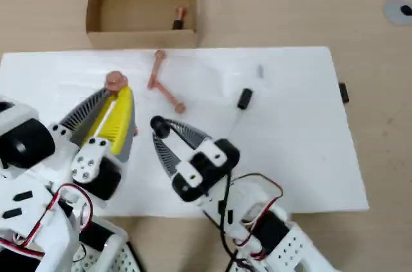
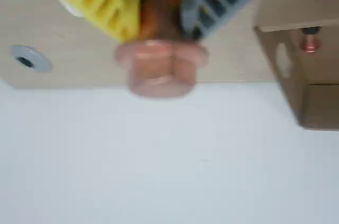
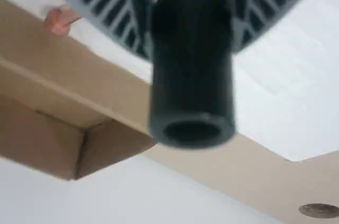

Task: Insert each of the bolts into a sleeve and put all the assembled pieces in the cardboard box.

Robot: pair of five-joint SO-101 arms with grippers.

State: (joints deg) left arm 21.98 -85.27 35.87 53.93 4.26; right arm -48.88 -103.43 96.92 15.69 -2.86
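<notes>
Insertion step! The left gripper (image 1: 114, 92) pinches a copper bolt (image 1: 116, 81) and the right gripper (image 1: 159, 132) clamps a black sleeve (image 1: 159, 125), near each other over the white mat's (image 1: 290, 156) left half. Next I'd expect bolt and bore to need lining up on one axis. Loose bolts (image 1: 168, 94) and a spare sleeve (image 1: 244, 98) lie toward the far edge, with the cardboard box (image 1: 140, 39) beyond; there's room on the right.

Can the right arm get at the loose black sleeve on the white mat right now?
Probably not yet: the right gripper is shut on a second sleeve. Nothing lies between it and the loose sleeve.
</notes>
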